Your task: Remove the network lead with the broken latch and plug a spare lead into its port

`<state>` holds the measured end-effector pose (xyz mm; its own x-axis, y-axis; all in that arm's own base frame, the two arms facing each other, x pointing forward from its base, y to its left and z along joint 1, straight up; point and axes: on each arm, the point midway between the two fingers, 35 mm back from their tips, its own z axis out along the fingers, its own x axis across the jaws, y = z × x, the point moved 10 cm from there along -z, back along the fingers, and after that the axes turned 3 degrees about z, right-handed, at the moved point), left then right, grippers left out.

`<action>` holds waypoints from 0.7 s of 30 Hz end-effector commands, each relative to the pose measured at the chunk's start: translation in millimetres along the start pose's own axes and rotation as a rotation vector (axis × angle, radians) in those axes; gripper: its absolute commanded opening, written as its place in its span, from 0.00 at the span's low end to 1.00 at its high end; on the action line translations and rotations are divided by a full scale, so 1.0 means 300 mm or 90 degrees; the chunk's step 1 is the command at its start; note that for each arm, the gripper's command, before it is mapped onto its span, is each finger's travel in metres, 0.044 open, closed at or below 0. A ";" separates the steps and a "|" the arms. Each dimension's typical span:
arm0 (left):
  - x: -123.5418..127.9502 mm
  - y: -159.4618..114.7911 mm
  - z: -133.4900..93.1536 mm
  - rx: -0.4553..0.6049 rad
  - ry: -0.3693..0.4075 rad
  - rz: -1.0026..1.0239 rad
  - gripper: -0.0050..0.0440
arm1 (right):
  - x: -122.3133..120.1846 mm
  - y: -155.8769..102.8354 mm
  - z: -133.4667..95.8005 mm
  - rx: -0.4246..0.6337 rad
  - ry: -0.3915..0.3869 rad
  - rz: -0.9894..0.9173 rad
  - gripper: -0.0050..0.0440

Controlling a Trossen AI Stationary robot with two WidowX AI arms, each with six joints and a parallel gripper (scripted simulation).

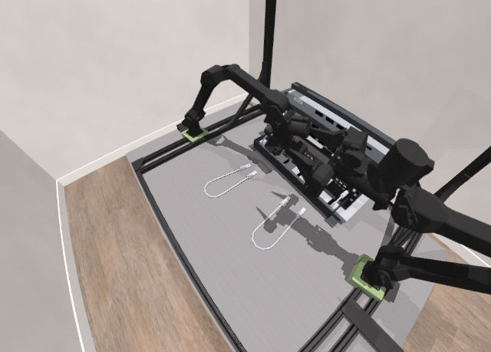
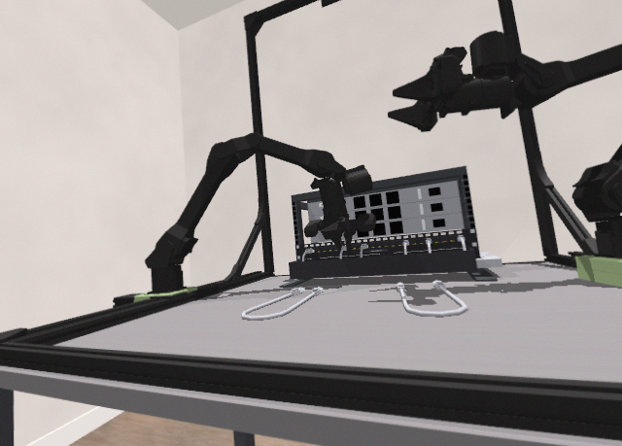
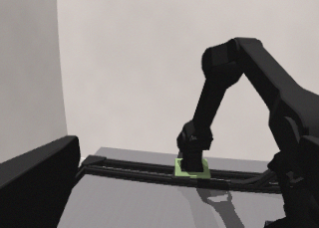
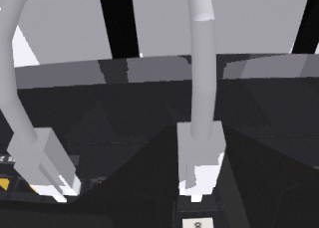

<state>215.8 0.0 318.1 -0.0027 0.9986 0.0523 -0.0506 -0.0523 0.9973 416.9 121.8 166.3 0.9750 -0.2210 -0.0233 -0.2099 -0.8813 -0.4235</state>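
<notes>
Network lead (image 4: 201, 155), presumably the broken one: plug at centre-right of the right wrist view, gripped by right gripper (image 1: 276, 142) (image 2: 344, 244) (image 4: 193, 135). Left gripper (image 1: 305, 145) (image 2: 391, 103) (image 3: 191, 140) spread wide. Pull straight, sparing neighbour.

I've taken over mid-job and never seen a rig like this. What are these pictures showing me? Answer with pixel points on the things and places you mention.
Two black robot arms share one table. The top picture looks down, the exterior one looks across from the side, and each wrist picture comes from a camera on that arm.

The right gripper (image 1: 279, 154) (image 2: 343, 248) (image 4: 193, 135) points down at the patch panel (image 1: 344, 188) (image 2: 384, 252) (image 4: 100, 111), and looks shut on a white plug (image 4: 201, 143) there. The left gripper (image 1: 301, 139) (image 2: 391, 103) (image 3: 192, 147) hangs open in the air, holding nothing.

Two white spare leads (image 1: 214, 196) (image 2: 259, 318) lie bent into loops on the table, in front of the panel. I can't tell which lead is broken.
</notes>
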 end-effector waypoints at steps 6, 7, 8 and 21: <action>0.000 0.000 0.000 0.000 0.000 0.000 1.00 | 0.000 0.000 0.000 0.000 0.000 0.000 0.21; 0.000 0.000 0.000 0.000 0.000 0.000 1.00 | 0.000 0.000 0.000 0.000 0.000 0.000 0.21; 0.000 0.000 0.000 0.000 0.000 0.000 1.00 | 0.000 0.000 0.000 0.000 0.000 0.000 0.21; 0.000 0.000 0.000 0.000 0.000 0.000 1.00 | 0.000 0.000 0.000 0.000 0.000 0.000 0.21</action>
<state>215.8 0.0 318.1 -0.0027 0.9986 0.0523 -0.0507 -0.0523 0.9973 416.9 121.8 166.3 0.9750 -0.2209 -0.0233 -0.2098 -0.8812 -0.4235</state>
